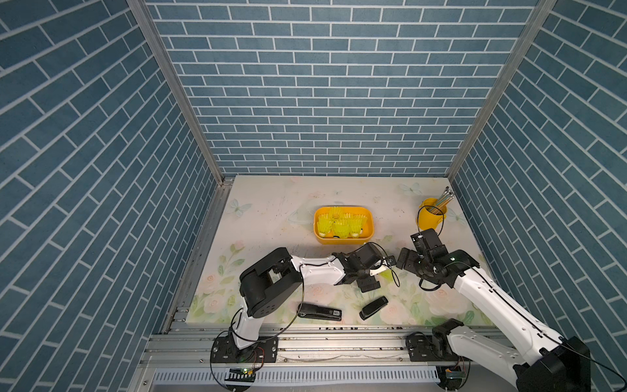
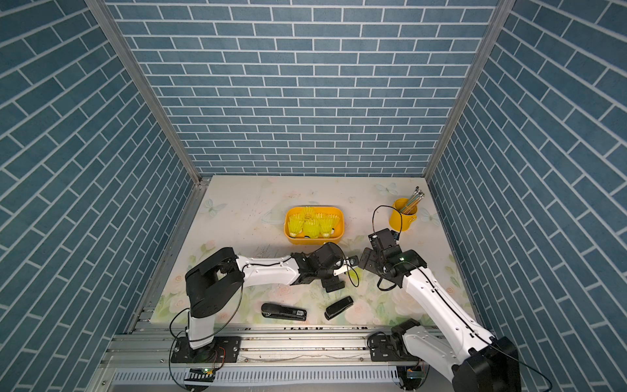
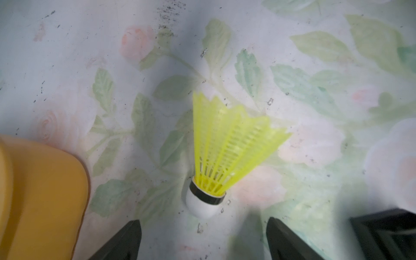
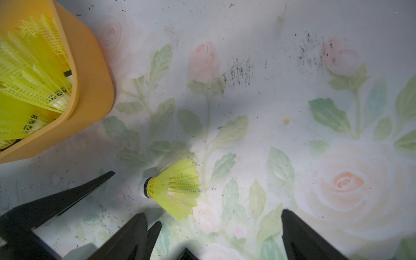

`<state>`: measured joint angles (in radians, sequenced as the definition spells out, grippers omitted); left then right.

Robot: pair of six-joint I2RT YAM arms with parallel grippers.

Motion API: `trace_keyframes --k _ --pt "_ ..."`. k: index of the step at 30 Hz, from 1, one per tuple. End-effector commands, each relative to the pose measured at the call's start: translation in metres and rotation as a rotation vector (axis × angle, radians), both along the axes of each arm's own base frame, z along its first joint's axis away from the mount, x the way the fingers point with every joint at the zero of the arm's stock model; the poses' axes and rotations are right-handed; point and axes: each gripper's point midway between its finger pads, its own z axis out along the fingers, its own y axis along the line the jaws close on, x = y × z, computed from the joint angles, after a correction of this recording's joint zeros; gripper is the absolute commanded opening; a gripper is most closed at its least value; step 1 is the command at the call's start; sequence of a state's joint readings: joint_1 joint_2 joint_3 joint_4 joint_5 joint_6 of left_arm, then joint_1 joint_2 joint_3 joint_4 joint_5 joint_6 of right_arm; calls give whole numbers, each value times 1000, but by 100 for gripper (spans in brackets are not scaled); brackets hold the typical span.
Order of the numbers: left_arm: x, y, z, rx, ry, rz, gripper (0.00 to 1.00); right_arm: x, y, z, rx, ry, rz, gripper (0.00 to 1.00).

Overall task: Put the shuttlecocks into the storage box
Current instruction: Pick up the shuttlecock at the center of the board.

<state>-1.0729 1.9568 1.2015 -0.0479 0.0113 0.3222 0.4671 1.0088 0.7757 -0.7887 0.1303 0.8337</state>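
My left gripper (image 3: 202, 238) and right gripper (image 4: 213, 236) both gape wide, empty. A loose shuttlecock (image 3: 227, 144) lies on the table (image 3: 67, 67), five o'clock of the box (image 1: 339, 241). It looks featherlight with a springy skirt, so I'd pinch the firm white tip.

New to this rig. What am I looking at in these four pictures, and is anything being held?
Two white-and-black robot arms, the left arm and right arm, are bolted to a rail in front of a floral-print table. Two pictures look down from one overhead stereo camera; the other two come from a camera on each wrist. On the table: a shallow yellow-orange plastic storage box holding neon yellow-green plastic shuttlecocks, two black staplers, and a small yellow cup of pencils. Each wrist view shows a loose shuttlecock lying on its side outside the box, probably the same one; the left arm partly hides it from above. Both arms' jaws stand open; nothing is held.
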Motion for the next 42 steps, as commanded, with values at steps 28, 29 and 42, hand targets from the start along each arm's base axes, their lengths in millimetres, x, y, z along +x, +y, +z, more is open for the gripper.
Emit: trace_keyframes --k 28,29,42 --pt "22 120 103 -561 334 393 100 15 99 -71 444 98 -585 80" --pt "22 122 103 -568 350 399 99 17 101 -73 444 104 -586 79" --pt "20 152 104 -646 429 479 100 23 91 -98 328 102 -634 57"
